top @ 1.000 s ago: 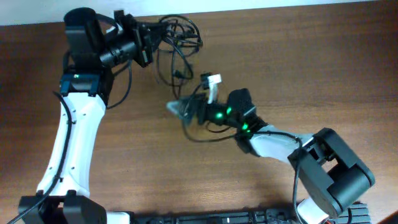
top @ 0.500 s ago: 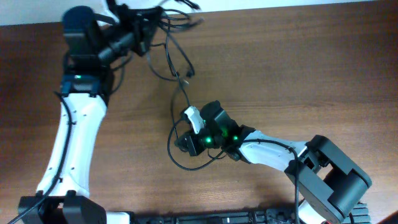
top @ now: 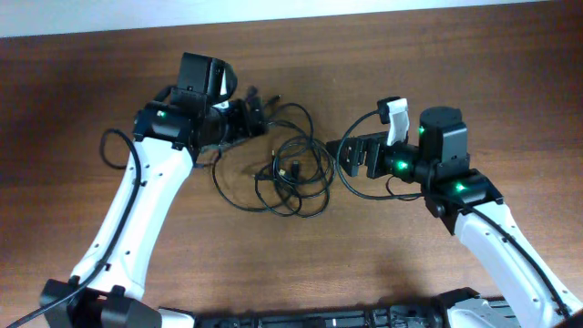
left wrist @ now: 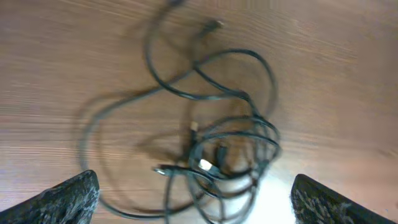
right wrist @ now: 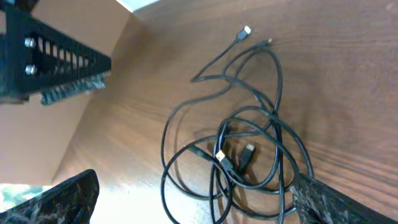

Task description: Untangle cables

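Note:
The cables [top: 290,173] lie on the wooden table as one loose tangle of thin black loops with small plugs. My left gripper [top: 246,117] hovers at the tangle's upper left, jaws wide open and empty. From the right, my right gripper [top: 352,157] faces the tangle, also open and empty. In the left wrist view the cables [left wrist: 230,149] spread between and beyond the gripper [left wrist: 193,182] fingers, motion-blurred. The right wrist view has the cables [right wrist: 249,143] below its gripper [right wrist: 196,180], one loop passing by the right fingertip [right wrist: 314,196].
The table's far edge [top: 364,18] runs along the top against a white surface. A thicker black wire [top: 111,146] loops off the left arm. The left arm's finger [right wrist: 59,53] shows at the top left of the right wrist view.
The left gripper has opened and let the cables go. The left arm came down from high above the table, the right arm swung to the right, and the cables now lie slack between them.

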Action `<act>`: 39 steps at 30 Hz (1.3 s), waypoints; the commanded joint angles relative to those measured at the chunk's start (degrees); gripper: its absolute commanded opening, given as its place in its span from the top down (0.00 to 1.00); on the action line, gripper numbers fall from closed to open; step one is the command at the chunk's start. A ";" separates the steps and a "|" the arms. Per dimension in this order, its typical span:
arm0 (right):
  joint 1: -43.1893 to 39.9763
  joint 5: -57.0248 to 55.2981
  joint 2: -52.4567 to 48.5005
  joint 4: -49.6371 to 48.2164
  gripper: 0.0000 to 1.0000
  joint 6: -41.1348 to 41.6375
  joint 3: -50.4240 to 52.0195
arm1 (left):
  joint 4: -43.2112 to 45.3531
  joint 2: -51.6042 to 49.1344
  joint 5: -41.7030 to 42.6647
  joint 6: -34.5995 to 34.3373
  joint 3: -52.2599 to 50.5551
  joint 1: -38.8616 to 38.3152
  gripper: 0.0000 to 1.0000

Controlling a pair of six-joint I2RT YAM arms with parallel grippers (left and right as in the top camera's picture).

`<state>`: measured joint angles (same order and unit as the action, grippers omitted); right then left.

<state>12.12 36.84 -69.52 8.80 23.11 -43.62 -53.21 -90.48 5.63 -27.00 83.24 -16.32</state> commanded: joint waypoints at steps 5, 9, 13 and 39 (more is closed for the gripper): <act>15.89 -33.90 -18.97 -10.34 0.18 -16.87 -0.22 | -3.13 -1.03 -5.40 -3.61 0.26 3.93 0.01; 15.89 -29.55 -23.89 -17.22 0.55 -16.83 -0.22 | -3.26 -6.27 -4.31 -3.65 0.24 3.96 0.01; 15.89 -28.96 -24.22 -17.25 0.57 -16.68 -0.22 | -2.73 -9.16 -3.48 -3.80 0.24 3.96 0.01; 8.55 -18.29 -1.49 10.88 0.30 -3.45 -5.03 | -1.70 -9.16 -2.45 -3.78 0.24 4.00 0.01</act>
<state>20.23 22.94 -72.14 18.98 23.53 -44.29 -54.85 -99.13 2.83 -30.04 83.26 -12.25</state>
